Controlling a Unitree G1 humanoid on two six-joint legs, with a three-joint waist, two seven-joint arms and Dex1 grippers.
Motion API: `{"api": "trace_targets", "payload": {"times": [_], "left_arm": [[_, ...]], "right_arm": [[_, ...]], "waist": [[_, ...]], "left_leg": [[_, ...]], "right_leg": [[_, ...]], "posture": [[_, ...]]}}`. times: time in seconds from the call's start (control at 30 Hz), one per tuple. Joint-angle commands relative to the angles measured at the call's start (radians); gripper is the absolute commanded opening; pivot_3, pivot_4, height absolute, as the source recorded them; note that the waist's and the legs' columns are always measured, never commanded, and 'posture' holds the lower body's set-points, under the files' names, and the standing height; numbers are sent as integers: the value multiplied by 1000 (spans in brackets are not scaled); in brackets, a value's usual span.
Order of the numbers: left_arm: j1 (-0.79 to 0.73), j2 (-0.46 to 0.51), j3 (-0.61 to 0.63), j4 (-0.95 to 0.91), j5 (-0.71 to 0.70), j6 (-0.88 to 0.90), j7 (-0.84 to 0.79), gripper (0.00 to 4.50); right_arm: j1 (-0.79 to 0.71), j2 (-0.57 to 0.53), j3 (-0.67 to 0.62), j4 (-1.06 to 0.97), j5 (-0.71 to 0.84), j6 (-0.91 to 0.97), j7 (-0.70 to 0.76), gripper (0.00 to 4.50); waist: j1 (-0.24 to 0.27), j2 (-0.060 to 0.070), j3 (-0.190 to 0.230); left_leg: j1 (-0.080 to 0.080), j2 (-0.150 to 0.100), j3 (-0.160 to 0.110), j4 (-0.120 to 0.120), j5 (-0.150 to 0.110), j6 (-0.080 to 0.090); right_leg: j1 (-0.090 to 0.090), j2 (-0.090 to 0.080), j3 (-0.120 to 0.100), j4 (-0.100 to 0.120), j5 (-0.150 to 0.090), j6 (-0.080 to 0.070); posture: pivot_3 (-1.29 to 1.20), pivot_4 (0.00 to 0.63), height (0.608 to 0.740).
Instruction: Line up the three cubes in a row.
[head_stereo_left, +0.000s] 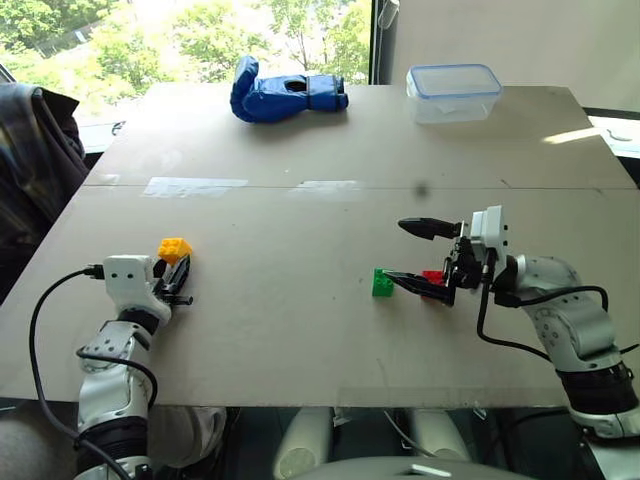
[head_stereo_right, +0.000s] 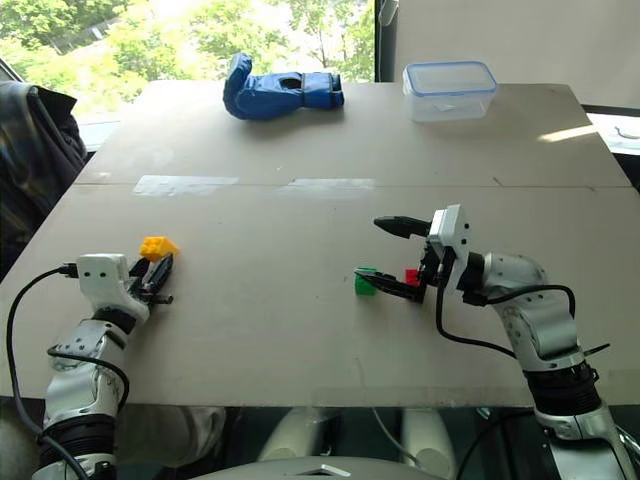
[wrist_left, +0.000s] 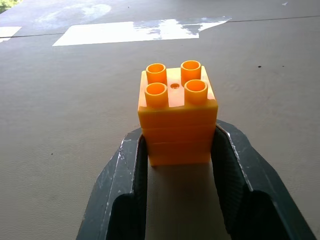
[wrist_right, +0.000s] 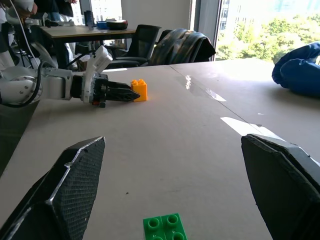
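A: Where is the yellow cube (wrist_left: 177, 117)?

B: Clamped between the two black fingers (wrist_left: 122, 195) of the left end effector (head_stereo_left: 176, 281), near the bench's (head_stereo_left: 300, 330) left edge and fairly close to its near edge. It sits upright, studs up, with its base at the board surface.

A: And the other two?

B: The green cube (head_stereo_left: 383, 283) rests on the bench right of centre. The red cube (head_stereo_left: 433, 278) lies just to its right, partly hidden behind the lower finger of the right end effector (head_stereo_left: 415, 256). How close the two stand, I cannot tell.

A: Is the right end effector gripping anything?

B: No. Its fingers stand wide apart, level and pointing toward the left; one reaches over beside the green cube, the other hangs above the board farther back.

A: How much room is there to move?

B: A wide bare stretch of board lies between the yellow cube and the green one. The blue glove (head_stereo_left: 283, 95) and the clear plastic box (head_stereo_left: 454, 92) sit along the far edge, well apart from all the cubes. A seam with pale tape patches (head_stereo_left: 195, 186) crosses the board between them and the cubes.
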Motion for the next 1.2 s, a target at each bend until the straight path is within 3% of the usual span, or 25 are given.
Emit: {"api": "trace_targets", "payload": {"times": [0.03,0.43,0.67,0.8,0.97,1.2], "left_arm": [[-28,34,-124,-20,27,16,-136,1184],[-259,64,-421,68,21,-187,-707,1184],[-486,26,-539,361,67,-344,-986,1184],[-591,9,-570,548,103,-447,-1053,1184],[-658,23,-643,677,84,-519,-1074,1184],[-703,6,-636,799,107,-588,-1074,1184]], "right_arm": [[30,-34,-81,-23,71,-22,60,4500],[84,-91,-158,9,102,-58,143,4500],[128,-80,-161,-63,122,-33,100,4500],[157,-84,-171,-92,130,-31,84,4500],[182,-94,-183,-108,143,-32,80,4500],[186,-102,-188,-106,149,-34,80,4500]], "waist": [[7,0,0],[-22,1,1],[-20,1,1],[-21,0,1],[-22,0,1],[-22,0,1]], "left_leg": [[0,0,0,0,0,0],[-1,0,0,-2,1,-1],[-2,-1,1,-2,0,0],[-2,-4,0,-2,0,1],[-2,-4,0,-1,0,1],[-1,-4,0,2,0,1]], "right_leg": [[0,0,0,0,0,0],[-1,2,0,-1,0,0],[-1,2,0,0,0,0],[-2,3,0,0,0,0],[-2,3,0,0,0,0],[-1,4,0,3,0,1]], "posture": [[0,150,740],[0,150,740],[0,150,740],[0,150,740],[0,150,740],[0,150,740]]}}
